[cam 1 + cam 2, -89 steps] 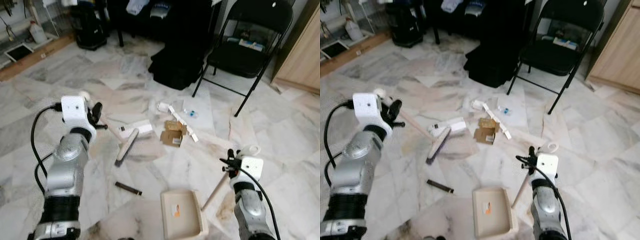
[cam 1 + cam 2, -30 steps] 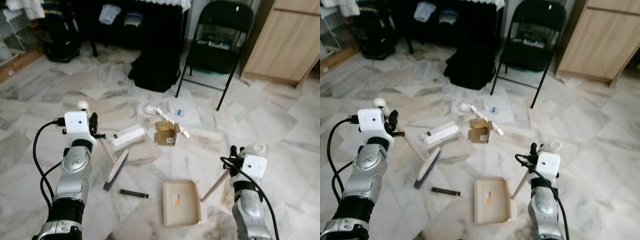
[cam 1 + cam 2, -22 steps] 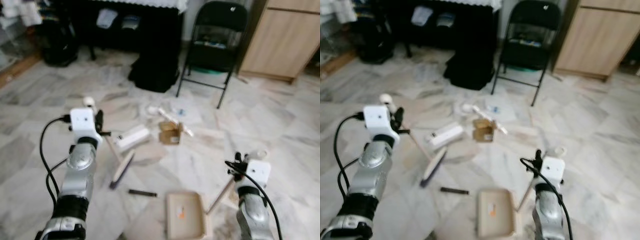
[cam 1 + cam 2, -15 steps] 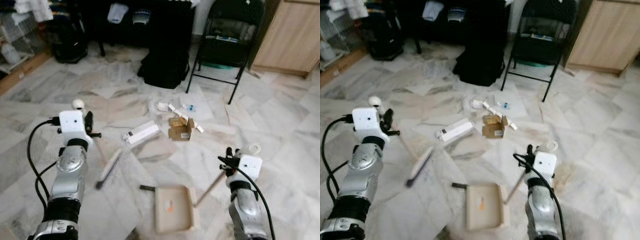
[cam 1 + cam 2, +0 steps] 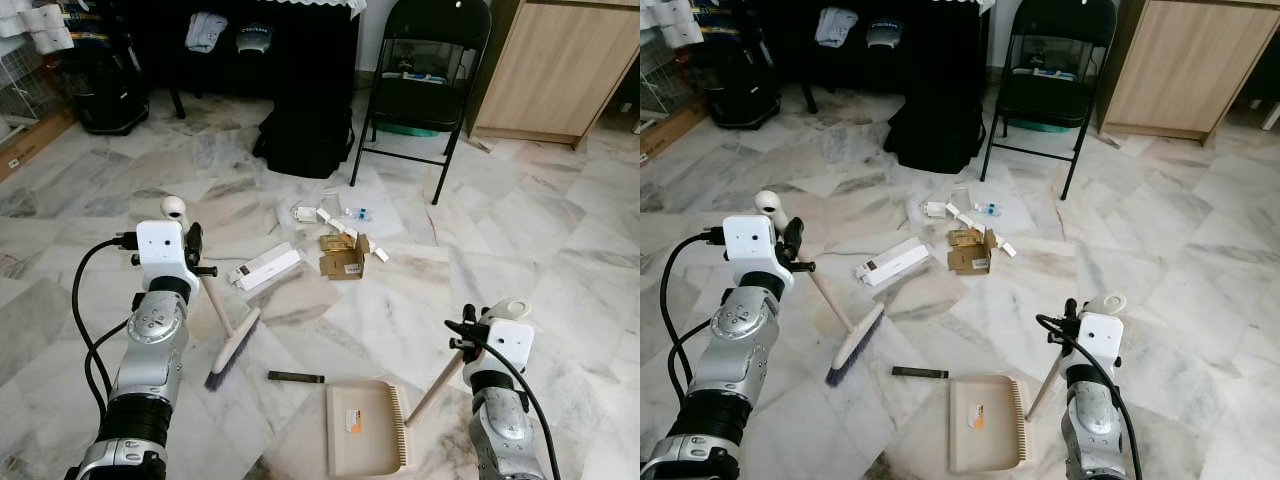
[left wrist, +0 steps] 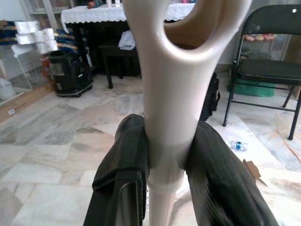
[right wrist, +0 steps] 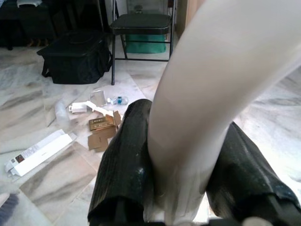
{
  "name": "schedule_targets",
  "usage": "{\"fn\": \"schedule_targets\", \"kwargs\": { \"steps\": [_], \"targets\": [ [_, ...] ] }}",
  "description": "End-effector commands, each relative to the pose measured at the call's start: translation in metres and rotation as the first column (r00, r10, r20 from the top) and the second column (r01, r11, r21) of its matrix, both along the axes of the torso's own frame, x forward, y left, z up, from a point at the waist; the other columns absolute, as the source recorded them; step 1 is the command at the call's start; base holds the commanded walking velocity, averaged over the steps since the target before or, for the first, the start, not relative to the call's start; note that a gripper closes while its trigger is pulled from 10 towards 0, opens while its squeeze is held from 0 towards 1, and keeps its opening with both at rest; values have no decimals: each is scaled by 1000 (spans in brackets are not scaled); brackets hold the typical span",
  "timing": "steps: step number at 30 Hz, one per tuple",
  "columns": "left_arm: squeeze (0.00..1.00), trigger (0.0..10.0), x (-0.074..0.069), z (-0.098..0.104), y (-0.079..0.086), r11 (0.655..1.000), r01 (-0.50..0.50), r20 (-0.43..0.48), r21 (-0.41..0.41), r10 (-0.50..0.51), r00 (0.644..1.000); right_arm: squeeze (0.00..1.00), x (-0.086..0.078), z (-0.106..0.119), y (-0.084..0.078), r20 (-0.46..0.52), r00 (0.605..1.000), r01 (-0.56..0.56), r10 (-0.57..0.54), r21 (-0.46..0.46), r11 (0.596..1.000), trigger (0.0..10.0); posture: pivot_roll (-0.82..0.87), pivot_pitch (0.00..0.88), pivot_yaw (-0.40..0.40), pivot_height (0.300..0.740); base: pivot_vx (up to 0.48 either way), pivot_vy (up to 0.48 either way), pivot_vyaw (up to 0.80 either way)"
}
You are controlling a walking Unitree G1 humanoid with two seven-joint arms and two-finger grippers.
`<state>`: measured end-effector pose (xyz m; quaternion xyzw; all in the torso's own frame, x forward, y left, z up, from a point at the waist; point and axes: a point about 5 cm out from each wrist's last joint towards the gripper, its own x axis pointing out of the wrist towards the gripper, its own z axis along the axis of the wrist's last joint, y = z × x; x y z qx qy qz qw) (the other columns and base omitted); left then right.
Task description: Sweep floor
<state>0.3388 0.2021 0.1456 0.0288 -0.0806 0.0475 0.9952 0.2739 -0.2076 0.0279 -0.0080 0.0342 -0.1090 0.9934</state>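
My left gripper (image 5: 195,252) is shut on the cream handle of a broom (image 6: 168,99). The broom's bristle head (image 5: 232,350) rests on the marble floor just in front of my left side. My right gripper (image 5: 464,336) is shut on the slanted handle (image 7: 197,117) of a beige dustpan (image 5: 365,440), which lies flat on the floor near my feet. A dark stick (image 5: 296,377) lies between the broom head and the pan. Farther out is the litter: a long white box (image 5: 263,268), torn cardboard boxes (image 5: 343,262), white scraps (image 5: 322,215) and a small bottle (image 5: 356,213).
A black folding chair (image 5: 420,95) and a black bag (image 5: 305,135) stand beyond the litter. A wooden cabinet (image 5: 565,65) is at the back right. A dark table (image 5: 250,50) with clothes and a black bin (image 5: 105,95) line the back left.
The view has swayed with my body. Since three seconds ago the broom head has come back from beside the white box toward me. Both grips are unchanged.
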Motion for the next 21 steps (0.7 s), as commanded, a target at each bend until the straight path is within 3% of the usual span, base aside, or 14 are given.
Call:
{"fn": "schedule_targets", "kwargs": {
  "steps": [1,16,21],
  "targets": [
    [0,10000,0,14,3,1000,-8,73,24,6,997,0,5,7,0,40,999,-3,3,-4,1000,10000,-84,82,12,740,368,0,0],
    [0,10000,0,13,5,1000,-16,67,21,14,998,0,5,6,0,41,999,-3,4,-9,1000,10000,-86,81,11,740,402,0,0],
    [0,10000,0,13,6,1000,-21,69,18,19,997,0,4,5,-1,40,999,-1,2,-12,1000,10000,-86,81,11,740,0,0,0]
  ]
}}
